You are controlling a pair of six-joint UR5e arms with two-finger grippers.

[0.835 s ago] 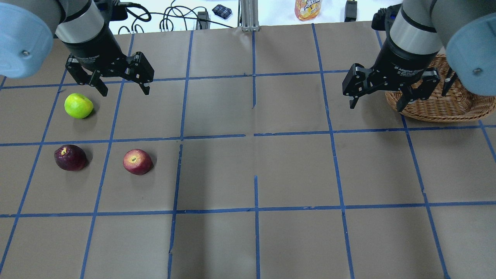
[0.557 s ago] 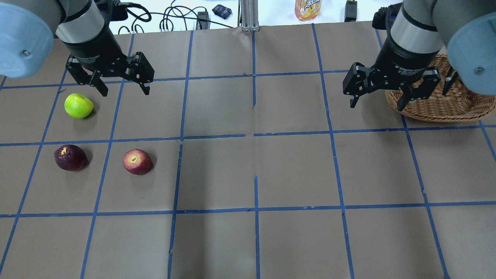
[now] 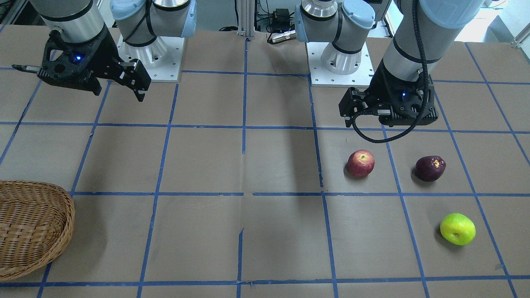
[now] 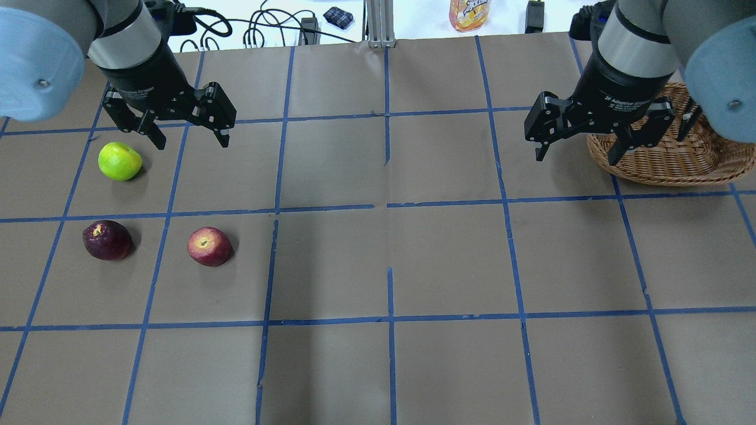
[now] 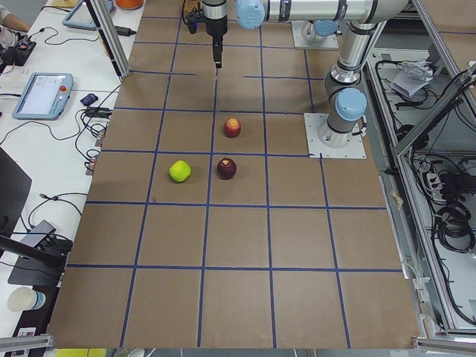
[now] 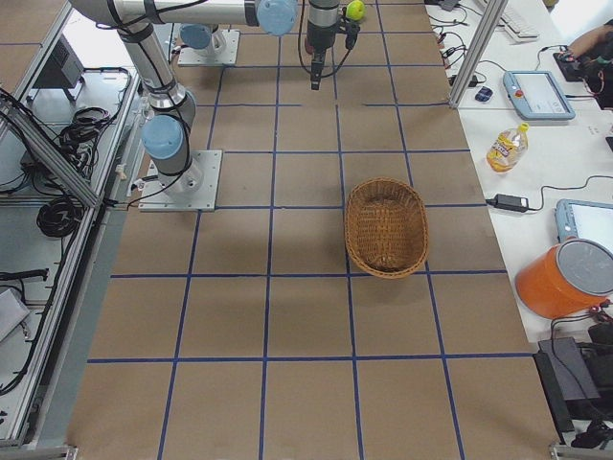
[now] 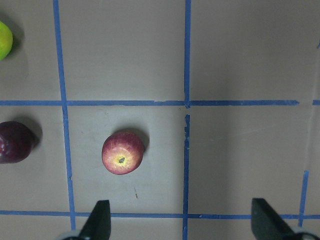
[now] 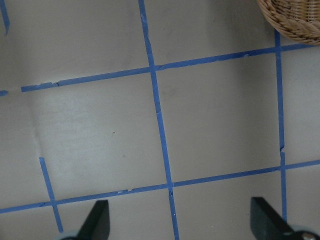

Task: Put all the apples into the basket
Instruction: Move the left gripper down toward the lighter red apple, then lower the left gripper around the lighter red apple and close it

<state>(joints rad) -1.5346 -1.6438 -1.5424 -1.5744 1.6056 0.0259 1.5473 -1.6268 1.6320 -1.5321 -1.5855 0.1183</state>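
Three apples lie on the table's left half: a yellow-green apple (image 4: 120, 160), a dark maroon apple (image 4: 107, 239) and a red apple (image 4: 209, 246). My left gripper (image 4: 190, 139) is open and empty. It hangs above the table, just right of the green apple and to the right of the red one. In the left wrist view the red apple (image 7: 122, 153) lies ahead of the open fingers (image 7: 100, 222). The wicker basket (image 4: 673, 159) stands at the far right. My right gripper (image 4: 576, 156) is open and empty, above the table at the basket's left rim.
Brown paper with a blue tape grid (image 4: 388, 203) covers the table. A juice bottle (image 4: 469, 13), cables and a power brick lie past the far edge. An orange bucket (image 6: 565, 278) and tablets sit on the side bench. The basket's corner shows in the right wrist view (image 8: 295, 20).
The right gripper has barely moved, still open. The left gripper has barely moved. The apples and the basket have not moved.
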